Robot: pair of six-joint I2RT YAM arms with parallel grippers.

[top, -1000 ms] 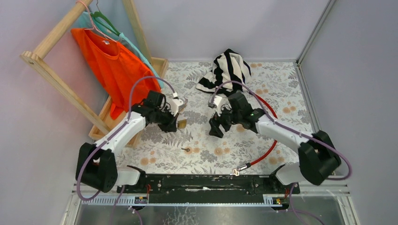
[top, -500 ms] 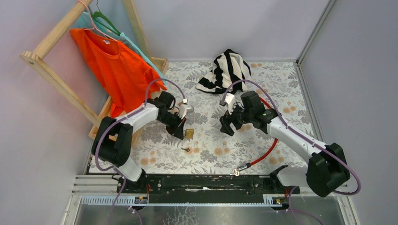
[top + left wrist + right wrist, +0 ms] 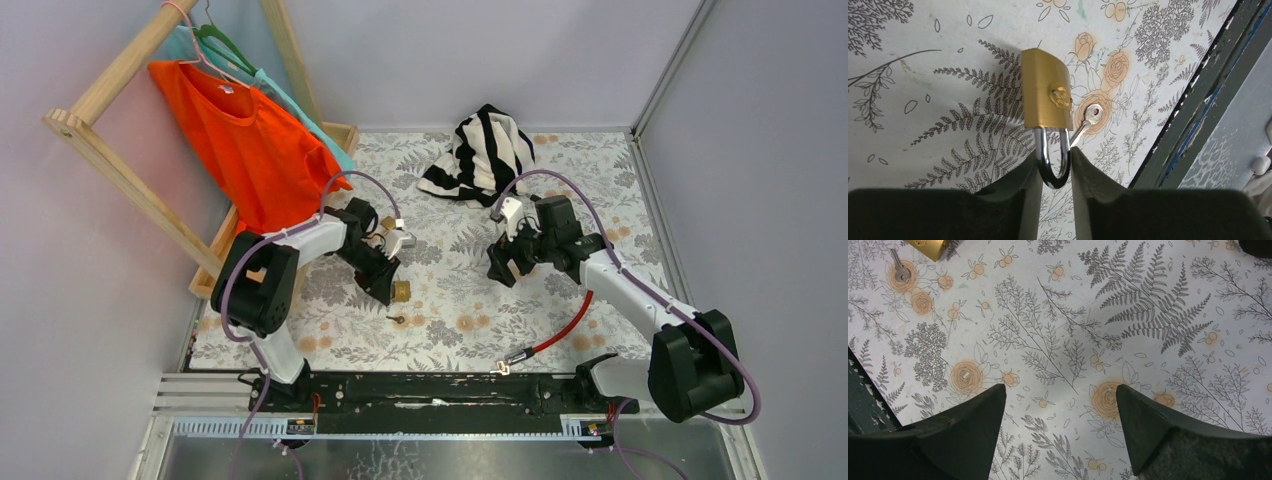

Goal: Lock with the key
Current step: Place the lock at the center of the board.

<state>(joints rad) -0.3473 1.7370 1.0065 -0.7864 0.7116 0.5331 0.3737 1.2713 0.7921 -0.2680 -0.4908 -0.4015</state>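
Observation:
My left gripper [image 3: 1054,167] is opening around the steel shackle of a brass padlock [image 3: 1046,90] just above the flowered tabletop; the padlock also shows in the top view [image 3: 401,291], just beyond the left gripper [image 3: 388,283]. A small silver key [image 3: 1088,118] lies flat on the table just past the padlock, at front centre in the top view [image 3: 399,320] and at the upper left in the right wrist view [image 3: 899,269]. My right gripper [image 3: 1060,395] is open and empty above the table, well right of the key, right of centre in the top view [image 3: 505,264].
A red cable [image 3: 562,322] with a metal end lies at the front right. A striped black-and-white cloth [image 3: 485,150] is heaped at the back. A wooden rack [image 3: 120,170] with an orange shirt [image 3: 245,140] stands at the left. The black rail [image 3: 430,390] runs along the near edge.
My left gripper has carried the padlock right and toward the front, close to the key. My right gripper has drawn back to the right, away from the middle.

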